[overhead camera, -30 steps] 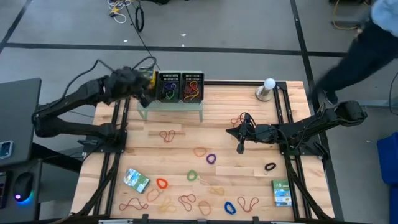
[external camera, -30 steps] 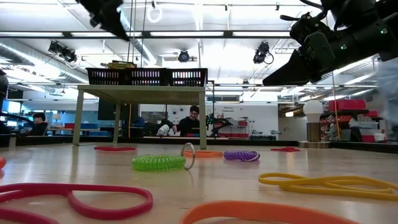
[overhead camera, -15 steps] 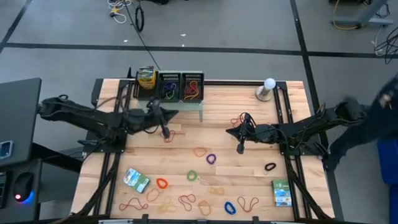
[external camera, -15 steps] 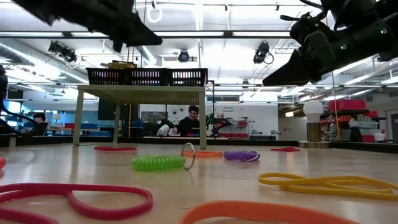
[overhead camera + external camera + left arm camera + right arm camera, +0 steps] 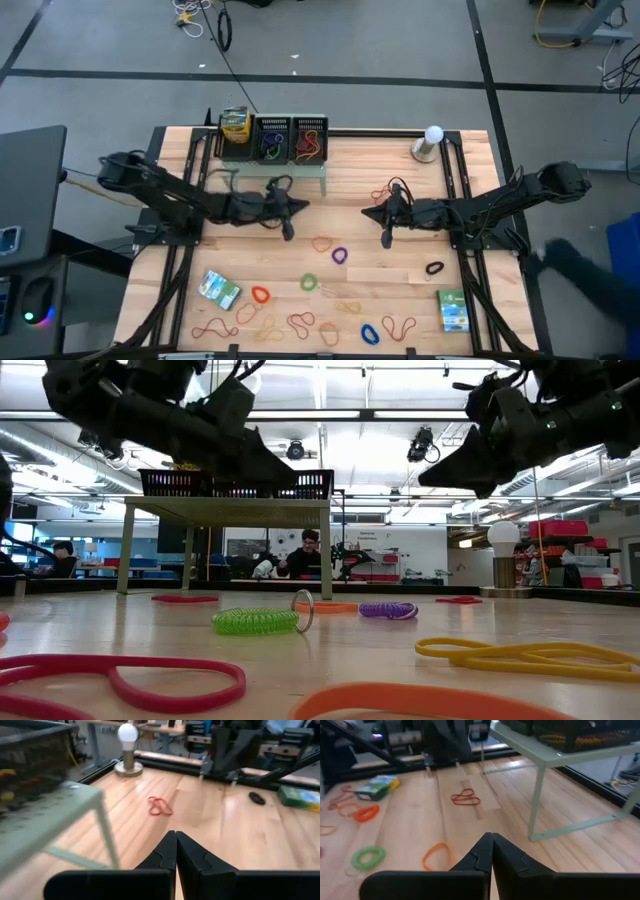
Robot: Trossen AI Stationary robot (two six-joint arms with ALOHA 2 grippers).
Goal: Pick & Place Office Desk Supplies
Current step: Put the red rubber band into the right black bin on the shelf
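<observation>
Reaching low over the table, left end effector (image 5: 289, 232) closed, empty.

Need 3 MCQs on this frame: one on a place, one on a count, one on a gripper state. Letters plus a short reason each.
1. Where does the white bulb-shaped lamp stand?
A. On the pale-green perforated shelf
B. At the wooden table's far right corner
C. Beside the front-edge packets

2. How many small black mesh trays sit on the pale-green perforated shelf?
A. Three
B. Four
C. None

3. How are the left gripper's fingers?
A. Wide open
B. Shut on a packet
C. Shut, holding nothing

Answers:
1 B: the high view shows the lamp on the wooden table at its far right corner, well clear of the shelf.
2 A: three trays sit side by side, one holding a yellow box.
3 C: the left wrist view shows both fingers pressed together with nothing between them.
</observation>
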